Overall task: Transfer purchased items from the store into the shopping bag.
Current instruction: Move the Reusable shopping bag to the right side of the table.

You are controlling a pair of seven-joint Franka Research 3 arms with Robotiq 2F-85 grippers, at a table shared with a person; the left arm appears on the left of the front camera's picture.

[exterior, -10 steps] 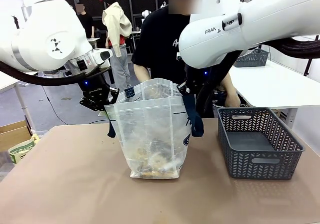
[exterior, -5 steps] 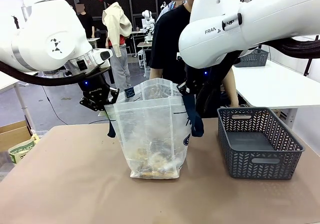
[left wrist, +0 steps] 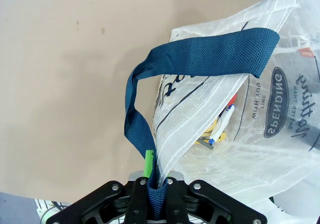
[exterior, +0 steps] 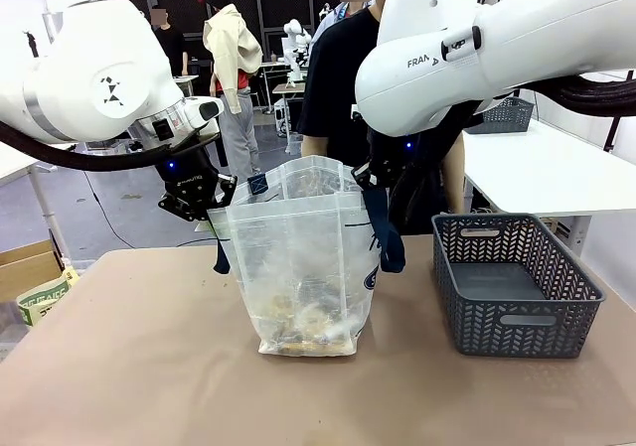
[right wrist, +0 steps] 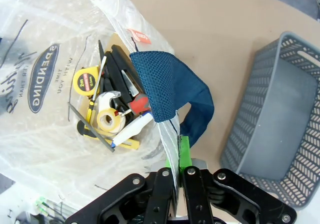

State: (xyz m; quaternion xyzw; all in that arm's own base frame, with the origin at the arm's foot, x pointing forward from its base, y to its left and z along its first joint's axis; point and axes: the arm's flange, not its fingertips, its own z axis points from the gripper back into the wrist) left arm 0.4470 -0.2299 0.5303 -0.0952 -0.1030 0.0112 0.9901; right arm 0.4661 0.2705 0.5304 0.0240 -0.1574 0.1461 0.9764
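Nearest, the shopping bag is standing mid-surface exactly as a second ago. The store is sitting just right of it and looking empty. My left claw is staying clamped on a navy strap plus bag rim. My right claw is staying clamped on the opposite rim, keeping the mouth open. Farther back, the person has straightened up, hands pulled away from the bag. I'm judging the transfer is done or nearly so.

Hard to see: from the front the bag's contents are blurring through the plastic, though a tape measure is showing from my right wrist. The store's front wall is hiding its near floor. My right arm is covering part of the person.
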